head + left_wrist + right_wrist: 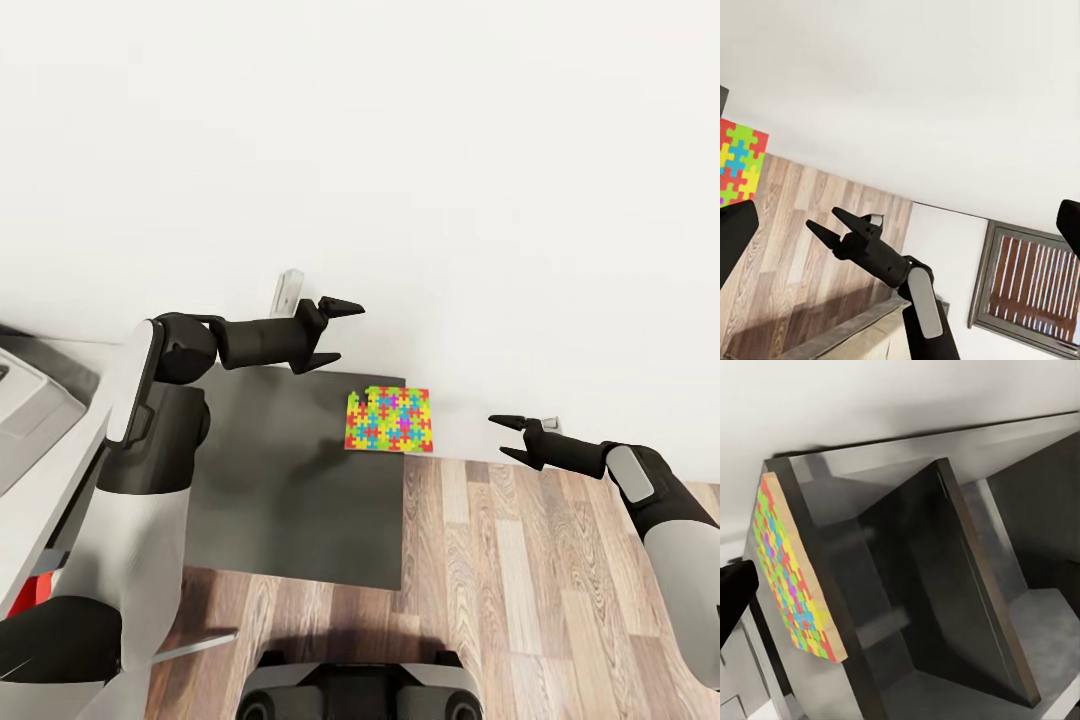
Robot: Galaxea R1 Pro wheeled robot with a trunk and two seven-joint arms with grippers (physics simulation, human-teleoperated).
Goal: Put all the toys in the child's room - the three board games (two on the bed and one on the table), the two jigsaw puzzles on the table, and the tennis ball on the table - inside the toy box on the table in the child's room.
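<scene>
Jigsaw puzzle, the thin square slab of yellow, pink, blue, green and orange interlocking pieces (389, 419), is sitting on the far right corner of the dark-grey table wing (290, 480), poking a bit past its edge over the wood-plank floor (520, 580). The left gripper (330, 333) hangs over the wing's back edge, left of the puzzle, fingers spread, nothing in them. The right gripper (512, 438) is off past the puzzle over the floor, also spread and empty. Right wrist cam catches the puzzle's (793, 577) thin tan edge plus the panels under the wing. Left wrist cam shows the right gripper (825, 223) and a slatted grey frame (1031, 289) against the white wall.
</scene>
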